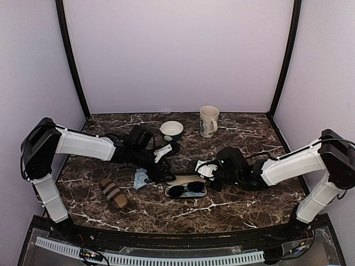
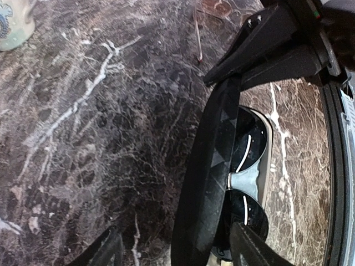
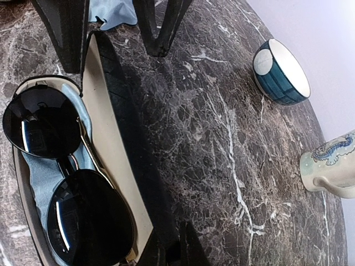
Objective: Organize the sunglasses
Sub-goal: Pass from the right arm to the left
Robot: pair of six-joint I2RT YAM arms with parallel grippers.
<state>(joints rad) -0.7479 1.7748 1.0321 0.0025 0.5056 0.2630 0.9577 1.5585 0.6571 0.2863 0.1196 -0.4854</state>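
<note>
The sunglasses (image 1: pixel 186 189) lie lenses up on a blue lining inside the open black checkered case (image 1: pixel 201 193); they show clearly in the right wrist view (image 3: pixel 89 221) and partly in the left wrist view (image 2: pixel 248 145). The case lid (image 3: pixel 111 127) stands up, cream inside, black outside. My left gripper (image 2: pixel 175 244) is open and straddles the lid (image 2: pixel 205 183) at one end, one finger on each side. My right gripper (image 3: pixel 173 252) is shut on the lid's other end.
A blue cloth (image 1: pixel 140 178) lies left of the case. A brown striped case (image 1: pixel 113 193) lies at the front left. A blue-and-white bowl (image 1: pixel 171 130) and a cream mug (image 1: pixel 208 121) stand at the back.
</note>
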